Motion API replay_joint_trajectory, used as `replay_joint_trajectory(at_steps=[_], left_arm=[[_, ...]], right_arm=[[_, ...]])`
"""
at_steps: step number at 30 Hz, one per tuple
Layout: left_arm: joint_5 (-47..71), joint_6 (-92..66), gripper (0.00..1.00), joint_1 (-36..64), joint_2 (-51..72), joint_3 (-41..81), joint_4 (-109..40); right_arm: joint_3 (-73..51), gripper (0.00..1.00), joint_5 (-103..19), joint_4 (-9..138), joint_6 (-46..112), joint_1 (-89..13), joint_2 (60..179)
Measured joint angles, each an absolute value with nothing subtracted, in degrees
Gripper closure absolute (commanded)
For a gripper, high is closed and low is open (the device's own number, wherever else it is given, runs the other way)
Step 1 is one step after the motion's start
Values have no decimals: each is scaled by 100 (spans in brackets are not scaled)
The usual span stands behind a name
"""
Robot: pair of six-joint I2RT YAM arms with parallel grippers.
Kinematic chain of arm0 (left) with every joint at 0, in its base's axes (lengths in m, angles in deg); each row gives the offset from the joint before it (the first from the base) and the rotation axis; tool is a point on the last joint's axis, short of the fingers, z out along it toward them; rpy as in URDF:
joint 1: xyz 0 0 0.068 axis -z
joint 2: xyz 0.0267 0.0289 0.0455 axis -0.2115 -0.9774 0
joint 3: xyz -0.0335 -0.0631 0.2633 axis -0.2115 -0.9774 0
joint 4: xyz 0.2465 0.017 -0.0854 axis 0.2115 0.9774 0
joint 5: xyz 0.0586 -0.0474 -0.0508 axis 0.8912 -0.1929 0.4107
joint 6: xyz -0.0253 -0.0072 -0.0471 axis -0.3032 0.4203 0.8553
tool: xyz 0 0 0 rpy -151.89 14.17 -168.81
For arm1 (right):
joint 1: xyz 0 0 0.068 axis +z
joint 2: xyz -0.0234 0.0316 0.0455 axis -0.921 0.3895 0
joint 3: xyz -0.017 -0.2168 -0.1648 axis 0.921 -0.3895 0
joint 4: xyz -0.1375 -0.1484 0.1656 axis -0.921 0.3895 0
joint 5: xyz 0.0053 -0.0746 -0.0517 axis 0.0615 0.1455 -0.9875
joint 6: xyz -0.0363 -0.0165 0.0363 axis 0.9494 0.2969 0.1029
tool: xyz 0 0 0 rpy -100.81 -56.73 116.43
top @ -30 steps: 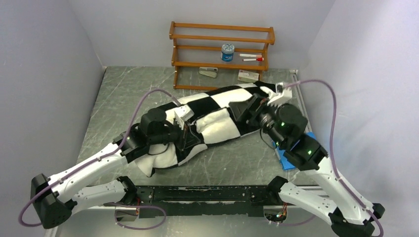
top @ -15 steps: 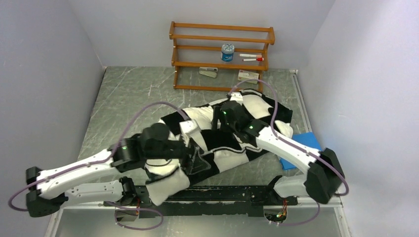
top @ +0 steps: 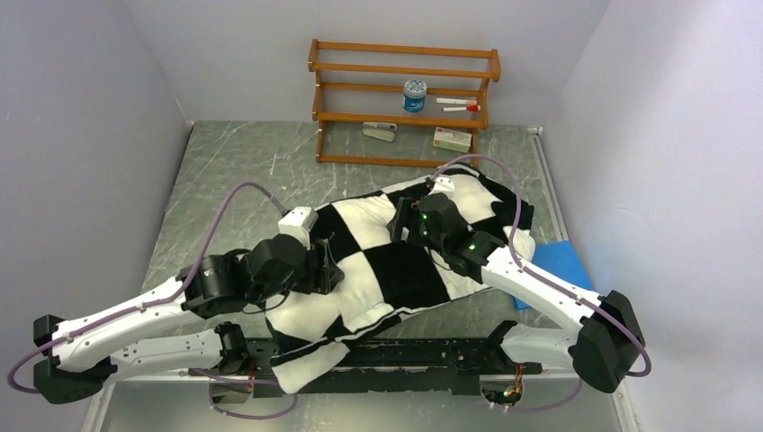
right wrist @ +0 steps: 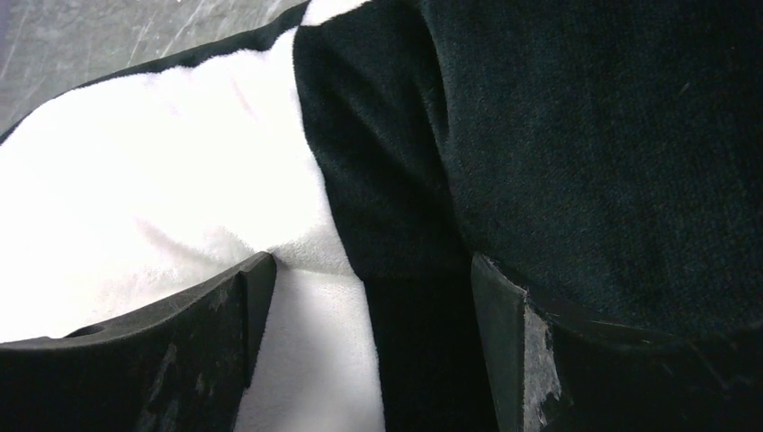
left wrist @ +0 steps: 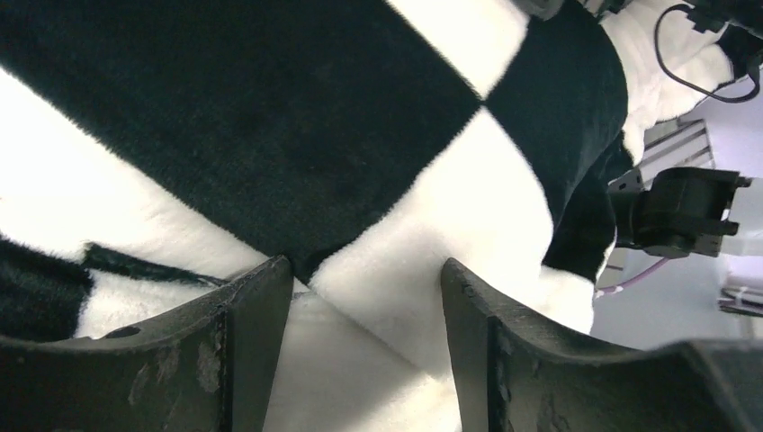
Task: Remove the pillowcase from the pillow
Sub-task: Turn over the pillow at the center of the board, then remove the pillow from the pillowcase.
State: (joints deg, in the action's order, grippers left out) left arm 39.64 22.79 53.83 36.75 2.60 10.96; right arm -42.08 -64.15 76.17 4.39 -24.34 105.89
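Can't read the label on the jar (top: pixel 414 94) on the rack (top: pixel 403 108), too small. Seeing the left gripper (top: pixel 328 268) reached in low from the near-left, fingers spread, pressing the pillowcase (top: pixel 409 270). Lying diagonally across the table (top: pixel 225 180), checked cloth (top: pixel 309 315) poking out near-left. Same for the right gripper (top: pixel 400 225): elbow bent, fingers apart on the far half.

No legible text, brand or number anywhere — label on the small jar (top: pixel 414 95) on the wooden shelf (top: pixel 403 67) too tiny to read, likewise the flat packets (top: pixel 452 139) below.
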Motion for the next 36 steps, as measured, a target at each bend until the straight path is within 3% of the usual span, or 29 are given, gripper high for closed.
replay_joint_trajectory(at_steps=[4, 5, 10, 12, 19, 26, 28, 30, 33, 36], left_arm=[[3981, 2593, 26, 5383, 4110, -164, 849], [3979, 2596, 29, 5383, 4191, -171, 775], [4125, 2620, 67, 5383, 4139, -98, 769], [4204, 2661, 93, 5383, 3920, -98, 878], [3778, 2554, 95, 5518, 3422, -852, 1], [3481, 2010, 95, 6474, 3020, -1209, -1540], [3660, 1938, 90, 6716, 2851, -1132, -1690], [3935, 1944, 81, 6893, 2827, -1143, -1754], [4381, 2095, 70, 7160, 3179, -1327, -1780], [4882, 2401, 60, 7427, 3785, -1541, -1684]], right_arm=[[-4112, 18, -6323, 7741, 460, -2432, 10572], [-4092, 18, -6312, 7770, 474, -2432, 10561], [-4055, 23, -6148, 7877, 613, -2432, 10414], [-4046, 22, -5993, 7903, 714, -2416, 10283], [-3412, 14, -5344, 8275, 1258, -1868, 10064], [-2280, 12, -4847, 8550, 1601, -1496, 11140], [-2020, 13, -4839, 8616, 1733, -1343, 11505], [-1939, 27, -4902, 8631, 1827, -1181, 11723], [-1976, 55, -5140, 8600, 1899, -1077, 11933], [-2166, 91, -5534, 8401, 1783, -1061, 12049]])
